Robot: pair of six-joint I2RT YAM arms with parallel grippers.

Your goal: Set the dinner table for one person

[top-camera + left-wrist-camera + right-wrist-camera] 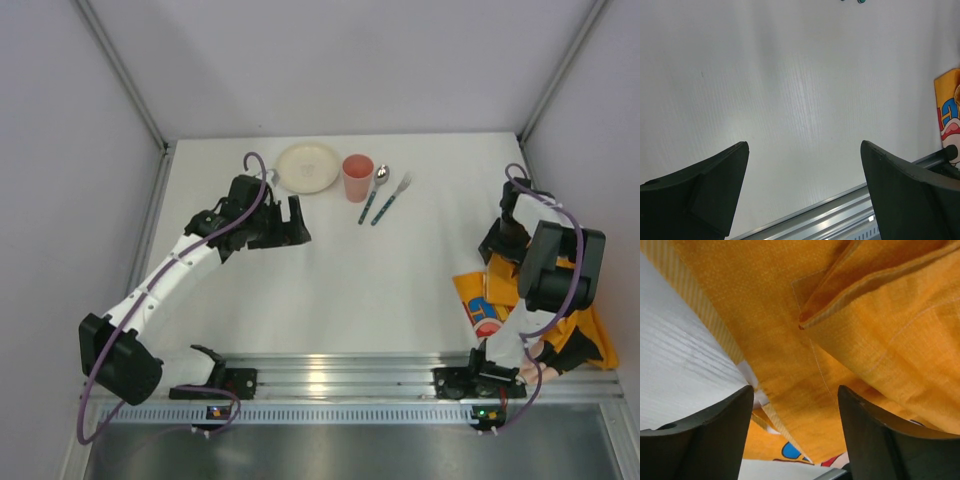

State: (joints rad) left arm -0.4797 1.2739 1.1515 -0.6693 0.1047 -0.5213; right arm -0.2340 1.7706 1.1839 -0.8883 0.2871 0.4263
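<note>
The white dinner table (330, 280) bears a cream plate (308, 167), a pink cup (357, 177), a spoon (376, 192) and a fork (392, 197) in a row at the far middle. My left gripper (292, 224) hovers just in front of the plate, open and empty; its wrist view shows bare tabletop (790, 90) between the jaws. My right gripper (498, 255) is low over a crumpled orange cartoon mat (495, 300) at the near right. It is open, with folded orange cloth (850, 330) close under the jaws and not pinched.
The ribbed aluminium rail (340, 380) runs along the near edge, and also shows in the left wrist view (840, 215). White walls close the back and sides. The mat's edge (947, 115) shows at the right of the left wrist view.
</note>
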